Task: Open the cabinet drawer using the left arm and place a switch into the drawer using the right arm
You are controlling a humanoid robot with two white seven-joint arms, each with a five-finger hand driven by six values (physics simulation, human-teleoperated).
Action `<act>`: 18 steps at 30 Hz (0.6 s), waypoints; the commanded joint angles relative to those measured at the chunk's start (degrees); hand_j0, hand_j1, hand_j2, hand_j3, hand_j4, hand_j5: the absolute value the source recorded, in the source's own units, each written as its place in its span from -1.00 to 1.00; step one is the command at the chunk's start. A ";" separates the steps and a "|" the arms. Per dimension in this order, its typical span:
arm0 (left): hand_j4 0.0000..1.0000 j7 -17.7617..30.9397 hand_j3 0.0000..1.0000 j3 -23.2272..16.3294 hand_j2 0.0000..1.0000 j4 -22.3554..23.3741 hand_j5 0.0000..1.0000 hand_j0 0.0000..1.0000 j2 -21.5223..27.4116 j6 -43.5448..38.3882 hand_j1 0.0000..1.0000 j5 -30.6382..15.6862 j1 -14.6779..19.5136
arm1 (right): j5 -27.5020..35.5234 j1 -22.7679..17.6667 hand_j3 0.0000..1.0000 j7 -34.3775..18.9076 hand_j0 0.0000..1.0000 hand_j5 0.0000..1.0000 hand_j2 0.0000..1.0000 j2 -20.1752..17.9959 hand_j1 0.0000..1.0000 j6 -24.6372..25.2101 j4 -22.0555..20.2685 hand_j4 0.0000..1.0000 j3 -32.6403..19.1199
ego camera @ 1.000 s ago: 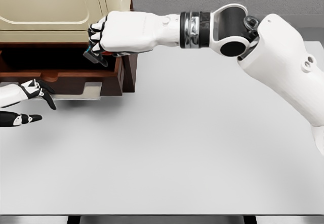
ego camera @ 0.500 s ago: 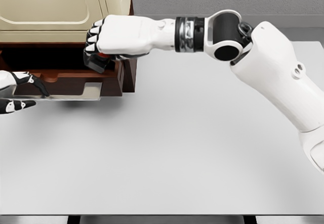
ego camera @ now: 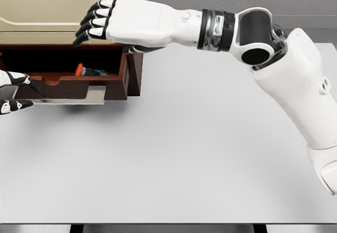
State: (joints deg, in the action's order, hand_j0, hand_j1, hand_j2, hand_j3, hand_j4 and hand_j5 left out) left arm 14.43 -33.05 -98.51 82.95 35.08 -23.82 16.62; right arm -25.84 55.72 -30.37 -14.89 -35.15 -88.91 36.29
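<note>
White bench (ego camera: 184,154) carries a cream cabinet (ego camera: 58,7) whose brown drawer (ego camera: 113,85) stands pulled out, the switch (ego camera: 87,71) lying inside it. Above, the right hand (ego camera: 113,22) hovers with fingers (ego camera: 92,25) released and empty. At the drawer's front the left hand (ego camera: 13,92) shows partly at the picture's edge, fingers loosely spread; both steps look done.

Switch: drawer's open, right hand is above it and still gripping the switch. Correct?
Not quite. The drawer is open and the right hand is above it, but its fingers are spread and hold nothing. The switch lies inside the drawer, as the head view shows.
</note>
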 commanded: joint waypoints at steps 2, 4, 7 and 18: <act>0.12 -0.01 0.12 0.71 0.12 -0.11 0.12 0.12 0.54 -0.08 0.12 -0.61 0.00 | 0.27 0.00 0.74 -0.13 0.74 0.74 0.74 -0.22 0.74 0.15 -1.00 0.74 -0.87; 0.12 -0.01 0.12 0.80 0.12 -0.28 0.12 0.12 1.16 -0.08 0.12 -0.88 0.08 | 0.27 -0.17 0.73 -0.13 0.73 0.73 0.73 -0.31 0.73 0.15 -1.09 0.73 -0.96; 0.12 -0.01 0.12 1.67 0.12 -0.72 0.12 0.12 1.24 -0.08 0.12 -0.88 0.08 | 0.27 -2.02 0.72 -0.13 0.72 0.72 0.72 -0.40 0.72 0.15 -1.09 0.72 -1.75; 0.00 0.16 0.00 4.14 0.00 -2.57 0.00 0.00 0.54 -0.08 0.00 -0.61 0.00 | 0.36 -3.52 0.74 0.05 0.74 0.74 0.74 -4.62 0.74 0.15 -1.61 0.74 -5.36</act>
State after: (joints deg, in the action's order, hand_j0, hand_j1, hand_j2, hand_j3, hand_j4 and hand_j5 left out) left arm 14.57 -29.17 -100.78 83.56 35.09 -24.03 16.62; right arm -25.73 52.21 -30.41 -19.06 -35.15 -90.49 31.46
